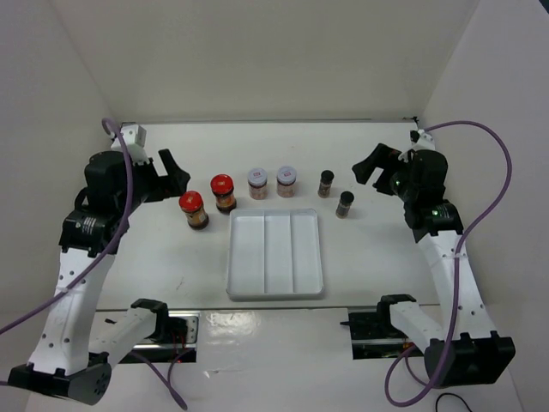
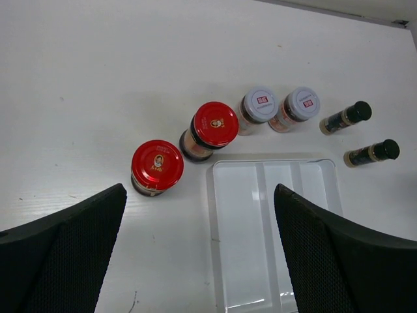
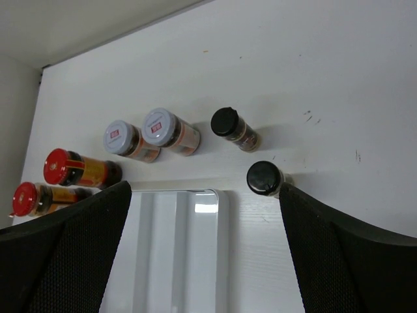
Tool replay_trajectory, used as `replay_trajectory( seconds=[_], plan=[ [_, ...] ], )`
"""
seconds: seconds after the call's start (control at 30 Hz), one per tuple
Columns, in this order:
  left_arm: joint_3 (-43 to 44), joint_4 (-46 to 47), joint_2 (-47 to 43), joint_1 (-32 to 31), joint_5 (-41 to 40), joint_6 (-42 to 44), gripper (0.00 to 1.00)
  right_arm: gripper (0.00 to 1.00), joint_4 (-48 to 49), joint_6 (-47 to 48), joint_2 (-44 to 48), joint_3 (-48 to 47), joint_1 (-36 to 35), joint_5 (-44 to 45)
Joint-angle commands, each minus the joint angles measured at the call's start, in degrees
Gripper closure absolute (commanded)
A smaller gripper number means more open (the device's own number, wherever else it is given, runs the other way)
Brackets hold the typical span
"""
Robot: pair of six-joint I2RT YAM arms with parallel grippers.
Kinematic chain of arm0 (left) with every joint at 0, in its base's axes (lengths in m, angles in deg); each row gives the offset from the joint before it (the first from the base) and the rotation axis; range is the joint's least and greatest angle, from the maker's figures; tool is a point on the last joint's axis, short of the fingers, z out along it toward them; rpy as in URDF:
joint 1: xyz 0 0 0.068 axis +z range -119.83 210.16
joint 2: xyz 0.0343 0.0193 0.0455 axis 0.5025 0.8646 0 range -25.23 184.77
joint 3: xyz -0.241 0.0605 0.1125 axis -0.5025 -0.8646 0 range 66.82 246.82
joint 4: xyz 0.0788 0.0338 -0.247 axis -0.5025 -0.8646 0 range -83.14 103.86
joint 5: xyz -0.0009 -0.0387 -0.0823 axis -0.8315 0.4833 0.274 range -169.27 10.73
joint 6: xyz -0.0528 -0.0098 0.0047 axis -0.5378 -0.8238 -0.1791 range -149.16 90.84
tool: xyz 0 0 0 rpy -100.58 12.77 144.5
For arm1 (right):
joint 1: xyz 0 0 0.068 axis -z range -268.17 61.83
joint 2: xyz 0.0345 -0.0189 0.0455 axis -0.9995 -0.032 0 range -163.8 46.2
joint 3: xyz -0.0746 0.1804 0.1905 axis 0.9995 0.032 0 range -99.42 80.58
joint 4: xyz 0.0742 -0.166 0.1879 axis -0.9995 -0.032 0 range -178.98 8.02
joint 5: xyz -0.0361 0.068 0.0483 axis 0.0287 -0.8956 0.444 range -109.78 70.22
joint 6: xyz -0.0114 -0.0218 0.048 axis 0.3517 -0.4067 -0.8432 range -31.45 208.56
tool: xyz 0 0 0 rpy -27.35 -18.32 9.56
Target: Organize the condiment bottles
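Red lids top the two jars on my left arm's side. The near red-lidded jar (image 1: 194, 211) stands just beside the left gripper (image 1: 174, 170), slightly right and toward me, and the far red-lidded jar (image 1: 223, 192) is next along. All six jars stand upright on the table in a loose row behind the white tray (image 1: 274, 294), none in it. The white-lidded jars (image 1: 257, 183) sit mid-row, and the black-capped jars (image 1: 345, 204) lie toward the right gripper (image 1: 371, 165). Both grippers hover with fingers spread wide, holding nothing. I judge the left arm nearer the near red-lidded jar. In its wrist view the jar sits ahead between the fingers, closer to the left one, so a forward, downward reach straddling the lid should fit.
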Motion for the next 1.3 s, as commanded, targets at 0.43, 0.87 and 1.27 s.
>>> replay_trajectory(
  seconds=[0.43, 0.87, 1.27],
  plan=[
    [2.96, -10.76, 12.54, -2.13, 3.89, 6.84, 0.0, 0.01, 2.81, -1.16, -3.86, -0.56, -0.46, -8.13],
    [2.26, -7.26, 21.68, -4.16, -10.62, 1.66, 0.0, 0.01, 1.41, -1.25, -9.39, -5.74, -5.02, -2.26],
    [1.73, -3.65, 29.24, -4.16, -11.67, 1.12, 0.0, 0.01, 0.35, -0.2, -12.65, -6.27, -6.35, 0.92]
  ],
)
